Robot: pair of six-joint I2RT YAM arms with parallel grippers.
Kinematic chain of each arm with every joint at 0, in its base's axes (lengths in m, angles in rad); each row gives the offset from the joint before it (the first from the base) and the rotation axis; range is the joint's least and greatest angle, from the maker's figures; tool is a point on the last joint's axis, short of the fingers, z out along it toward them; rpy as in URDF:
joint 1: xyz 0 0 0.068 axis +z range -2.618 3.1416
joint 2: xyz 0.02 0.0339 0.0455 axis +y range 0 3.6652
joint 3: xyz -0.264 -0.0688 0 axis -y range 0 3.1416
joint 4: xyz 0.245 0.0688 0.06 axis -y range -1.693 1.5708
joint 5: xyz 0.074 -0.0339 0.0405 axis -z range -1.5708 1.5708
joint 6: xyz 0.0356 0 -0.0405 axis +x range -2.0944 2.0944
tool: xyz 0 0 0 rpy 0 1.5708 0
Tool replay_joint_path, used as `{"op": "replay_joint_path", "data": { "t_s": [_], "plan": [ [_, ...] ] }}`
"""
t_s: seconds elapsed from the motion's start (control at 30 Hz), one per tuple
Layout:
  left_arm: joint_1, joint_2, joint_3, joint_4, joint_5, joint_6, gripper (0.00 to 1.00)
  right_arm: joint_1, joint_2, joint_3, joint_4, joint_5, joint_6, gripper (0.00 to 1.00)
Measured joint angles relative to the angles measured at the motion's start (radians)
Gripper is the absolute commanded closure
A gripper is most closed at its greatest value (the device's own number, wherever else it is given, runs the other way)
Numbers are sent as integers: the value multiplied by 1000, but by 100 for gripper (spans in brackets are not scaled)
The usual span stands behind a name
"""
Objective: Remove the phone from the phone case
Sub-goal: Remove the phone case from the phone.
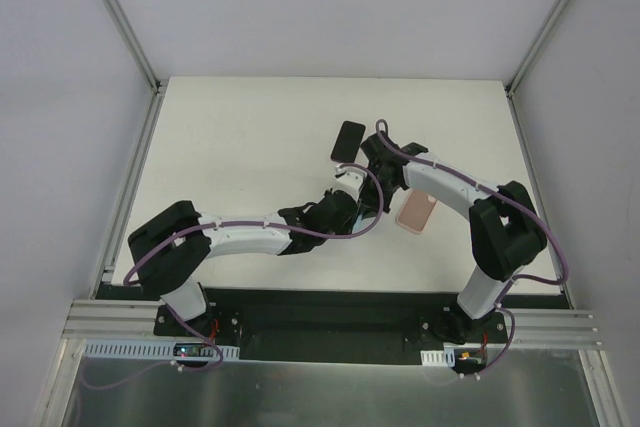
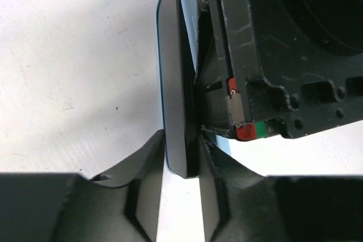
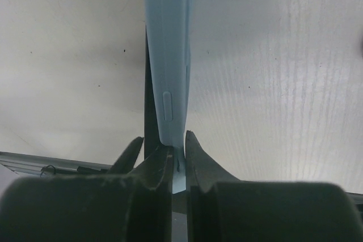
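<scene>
A black phone (image 1: 348,140) is tilted above the table between both grippers. In the left wrist view my left gripper (image 2: 181,143) is closing on the bottom end of the dark phone (image 2: 173,83), and a strip of the light blue case (image 2: 185,9) shows behind it. In the right wrist view my right gripper (image 3: 177,143) is shut on the edge of the light blue case (image 3: 169,55), and the dark phone edge (image 3: 147,111) lies against the case's left side. In the top view the left gripper (image 1: 350,185) sits just below the phone and the right gripper (image 1: 372,155) at its right.
A pink phone-shaped object (image 1: 416,210) lies flat on the white table (image 1: 240,147) under the right forearm. The right gripper's black body (image 2: 272,55) fills the right of the left wrist view. Metal frame rails (image 1: 130,187) run along the table's sides.
</scene>
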Motion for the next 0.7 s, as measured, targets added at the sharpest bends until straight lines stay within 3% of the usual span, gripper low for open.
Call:
{"op": "replay_joint_path", "data": {
  "t_s": [0.1, 0.37, 0.7],
  "plan": [
    [-1, 23, 8, 14, 11, 2, 100, -3, 0, -12, 16, 5, 1, 99],
    [6, 30, 8, 20, 52, 4, 100, -7, -37, -63, 53, 10, -12, 99],
    [68, -90, -69, 13, 264, -45, 100, 23, -265, -299, 226, -8, -72, 99]
  ]
}}
